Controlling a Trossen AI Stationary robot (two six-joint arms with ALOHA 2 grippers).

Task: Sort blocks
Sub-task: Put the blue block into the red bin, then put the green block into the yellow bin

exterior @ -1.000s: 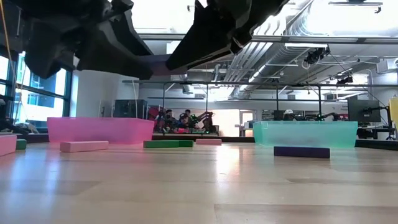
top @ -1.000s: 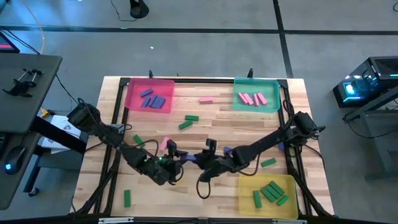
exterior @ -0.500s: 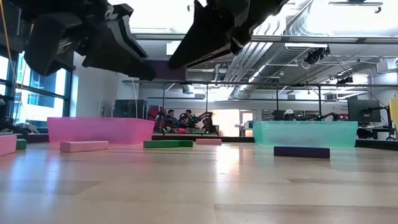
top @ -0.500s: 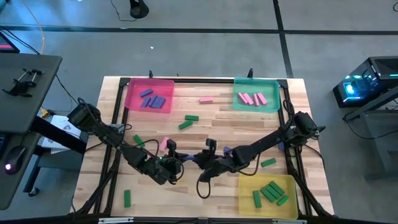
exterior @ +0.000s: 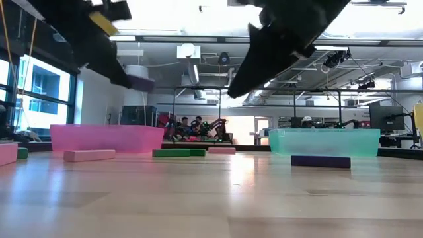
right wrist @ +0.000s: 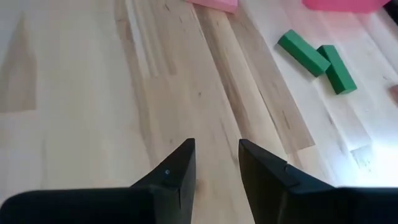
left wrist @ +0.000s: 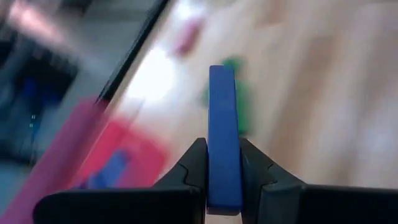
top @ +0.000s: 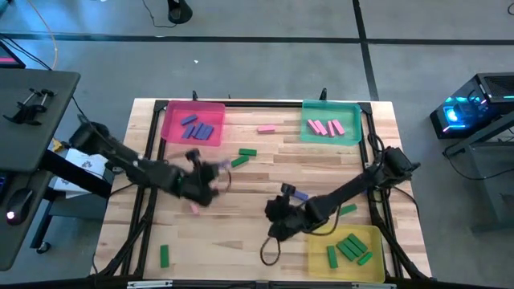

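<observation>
near edge: yellow tray (top: 315, 255) holds green blocks (top: 350, 247); one green block (top: 165, 256) lies loose at the near left corner.
right gripper (top: 277, 211): low over bare wood near table centre, jaws part-way apart, nothing between them in the right wrist view. A blue-purple block (top: 299, 194) lies just beside it.
left gripper (top: 210, 178): clamped on a blue block (left wrist: 224, 137), held on edge between the fingers (left wrist: 194, 165).
change: a second ago both grippers were nose to nose at table centre with the block between them. Now the left has swung off toward the pink tray (top: 170, 122) with the block and the right has backed toward the yellow tray, jaws wider than before.
meaning: looks like a handover, right to left, done. Judged next: drop into the pink tray, which already holds blue-purple blocks (top: 197, 128).
pink block (top: 193, 208): uncovered on the wood where the left arm was.
far edge: teal tray (top: 308, 128) with pink blocks (top: 326, 127); loose pink block (top: 266, 128) and two green blocks (top: 243, 156) mid-table.
view gaps: only the left wrist view proves the grip; high view blurs that gripper. Low view shows the carried block well clear of the table, and a purple block (exterior: 320, 161) in front of the teal tray. Right wrist view alone confirms empty jaws.
</observation>
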